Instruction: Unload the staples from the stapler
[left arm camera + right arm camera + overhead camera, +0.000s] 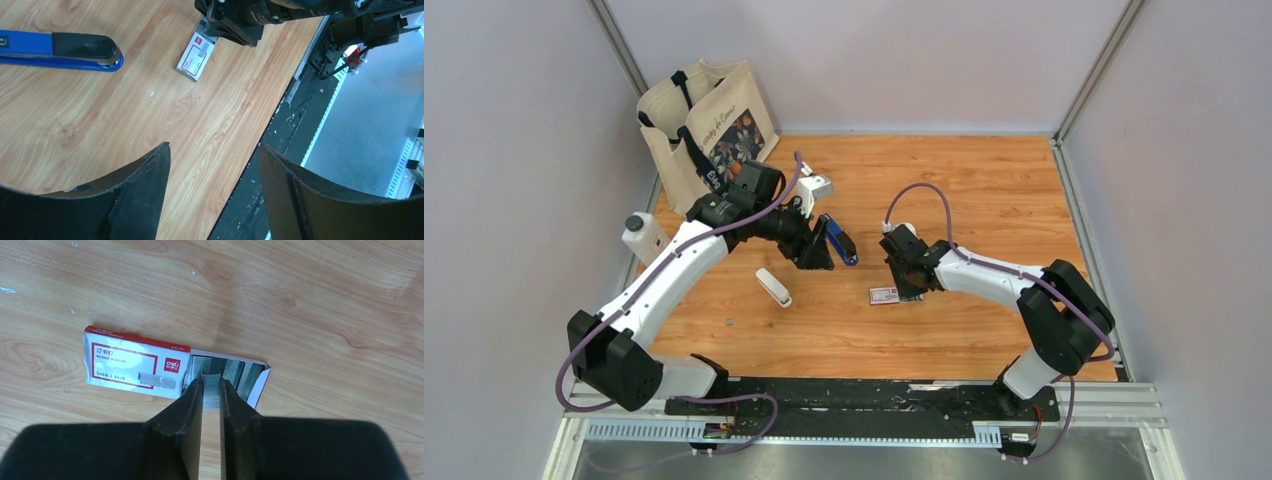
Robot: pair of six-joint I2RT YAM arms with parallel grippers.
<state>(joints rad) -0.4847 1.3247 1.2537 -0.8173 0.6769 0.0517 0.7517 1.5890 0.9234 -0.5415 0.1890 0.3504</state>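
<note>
The blue stapler (837,241) with black inner parts lies on the wooden table, just right of my left gripper (814,256). In the left wrist view the stapler (60,50) lies at the top left, well away from the left gripper (214,146), which is open with nothing between its fingers. My right gripper (211,383) reaches into the open end of a red and white staple box (135,365). It is shut on a strip of staples (211,388) there. The box (883,295) lies near the table's middle, under the right gripper (911,285).
A white bar-shaped item (773,287) lies left of the staple box. A white bottle (644,238) stands at the left edge, and a canvas tote bag (709,130) at the back left. The table's near edge (280,115) meets a black rail.
</note>
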